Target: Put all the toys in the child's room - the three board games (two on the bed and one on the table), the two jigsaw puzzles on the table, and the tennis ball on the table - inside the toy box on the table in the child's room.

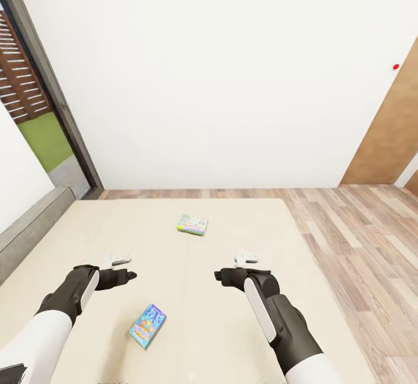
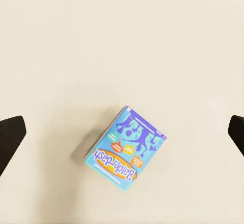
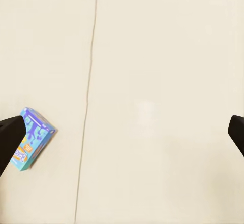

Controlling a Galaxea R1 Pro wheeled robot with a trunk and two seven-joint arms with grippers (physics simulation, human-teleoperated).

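Two board games lie flat on the beige bed (image 1: 244, 326). The small blue one (image 1: 148, 326) is near me, between my arms and closer to the left arm. The green-edged multicolour one (image 1: 193, 224) lies farther off, mid-bed. My left gripper (image 1: 122, 268) hovers open above the mattress; its dark fingers (image 2: 11, 137) stand wide apart with the blue game (image 2: 129, 150) on the mattress below them. My right gripper (image 1: 237, 267) is open too, with the blue game (image 3: 33, 145) beside one of its fingers (image 3: 10, 140). The table, toy box, jigsaw puzzles and tennis ball are out of view.
A grey headboard (image 1: 29, 227) runs along the bed's left side. Wooden floor (image 1: 360, 239) lies to the right of the bed. A white wall stands behind, with a brown door (image 1: 389, 134) at the right and a dark-framed window (image 1: 35, 111) at the left.
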